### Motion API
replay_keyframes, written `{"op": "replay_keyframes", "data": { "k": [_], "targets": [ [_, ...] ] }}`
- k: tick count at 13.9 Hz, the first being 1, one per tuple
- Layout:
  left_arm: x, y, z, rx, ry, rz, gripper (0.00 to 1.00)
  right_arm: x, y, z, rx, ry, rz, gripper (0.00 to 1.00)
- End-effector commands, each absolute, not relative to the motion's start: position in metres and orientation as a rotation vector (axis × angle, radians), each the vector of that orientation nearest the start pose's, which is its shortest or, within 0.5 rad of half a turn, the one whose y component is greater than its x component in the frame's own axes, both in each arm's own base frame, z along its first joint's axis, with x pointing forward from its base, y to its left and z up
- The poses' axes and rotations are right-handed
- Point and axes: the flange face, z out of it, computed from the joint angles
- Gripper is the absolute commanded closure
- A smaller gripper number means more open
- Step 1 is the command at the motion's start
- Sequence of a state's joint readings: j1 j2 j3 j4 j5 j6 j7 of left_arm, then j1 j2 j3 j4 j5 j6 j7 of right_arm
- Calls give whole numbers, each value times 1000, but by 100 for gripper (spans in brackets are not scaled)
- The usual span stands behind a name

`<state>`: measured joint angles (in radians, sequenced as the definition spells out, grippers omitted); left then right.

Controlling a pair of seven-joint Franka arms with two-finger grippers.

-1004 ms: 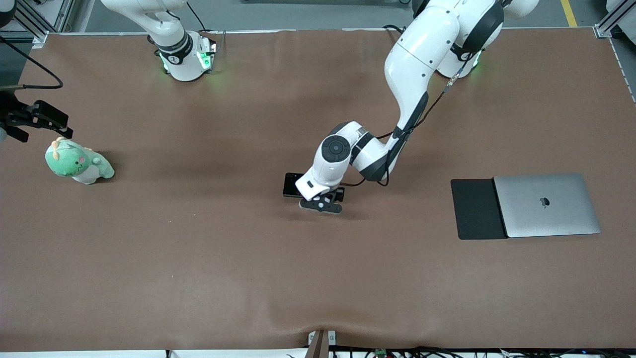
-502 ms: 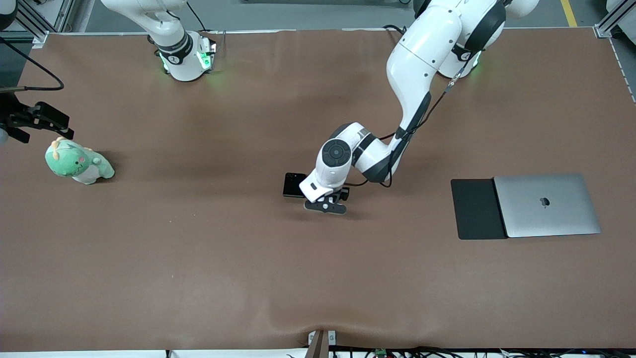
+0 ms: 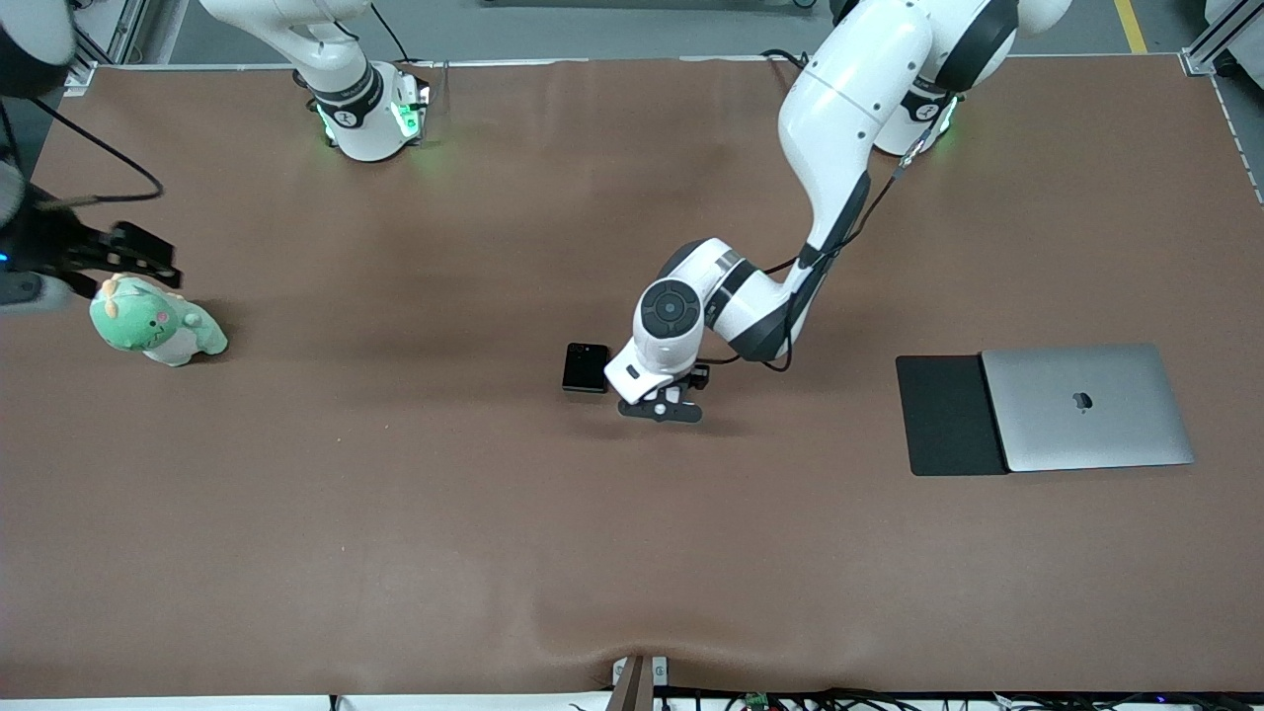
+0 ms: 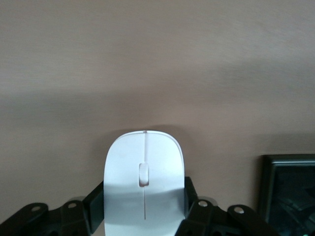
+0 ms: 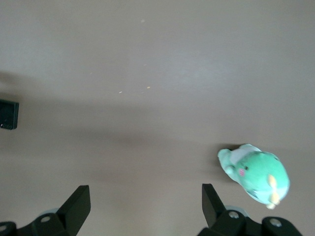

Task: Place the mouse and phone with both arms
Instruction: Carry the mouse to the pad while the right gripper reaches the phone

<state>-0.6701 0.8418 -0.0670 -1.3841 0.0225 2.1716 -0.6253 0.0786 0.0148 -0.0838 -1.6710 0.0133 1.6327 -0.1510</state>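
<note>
left wrist view: mouse gripped, nothing placed yet

left wrist view shows the small white oval computer mouse [image 4: 144,182] sitting lengthwise between the two black fingers [image 4: 96,209] of the left gripper [image 4: 142,216]; one finger presses each long side, so the fingers are clamped on it, its scroll wheel and thin centre line facing the camera; front view puts that left gripper [image 3: 660,405] low over the middle of the brown worktop [image 3: 395,513], the mouse itself hidden there under the wrist; whether the mouse has left the surface i cannot tell; the small black near-square phone [image 3: 586,367] lies flat on the worktop just beside the gripper, toward the right arm's end, untouched; the right gripper [image 3: 118,259] hangs over the green plush toy [image 3: 153,326] at the right arm's end of the worktop, its fingers [image 5: 76,206] spread wide and empty in its own wrist view, well apart from the phone; toward the left arm's end lie a flat black rectangular pad [image 3: 943,415] and a closed silver laptop [image 3: 1086,407] touching it; by my judgement the task is at an early stage: the mouse grasp looks made, but carrying and setting it down remain, and the phone is wholly left to do, with the right arm already moving in over the worktop.
</note>
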Motion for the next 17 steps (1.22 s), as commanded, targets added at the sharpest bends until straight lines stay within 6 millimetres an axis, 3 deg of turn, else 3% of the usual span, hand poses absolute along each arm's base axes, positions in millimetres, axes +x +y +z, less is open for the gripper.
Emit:
{"op": "replay_keyframes", "data": {
  "k": [1, 4, 6, 9, 14, 16, 17],
  "targets": [
    [550, -460, 240, -3072, 109, 92, 58, 579, 51, 536, -3099, -347, 147, 0],
    [547, -430, 270, -2966, 178, 16, 63, 591, 129, 490, -3076, -514, 175, 0],
    [556, -397, 280, -2955, 154, 16, 64, 598, 167, 458, -3016, -476, 178, 0],
    [575, -339, 297, -2968, 86, 1, 63, 596, 244, 397, -3043, -369, 195, 0],
    [578, -240, 328, -3006, 133, -70, 61, 565, 362, 310, -3093, -175, 125, 0],
    [587, -198, 322, -3027, 101, -83, 59, 544, 401, 274, -3109, -118, 108, 0],
    [591, -182, 315, -3028, 102, -80, 59, 540, 409, 260, -3112, -89, 100, 0]
  ]
}}
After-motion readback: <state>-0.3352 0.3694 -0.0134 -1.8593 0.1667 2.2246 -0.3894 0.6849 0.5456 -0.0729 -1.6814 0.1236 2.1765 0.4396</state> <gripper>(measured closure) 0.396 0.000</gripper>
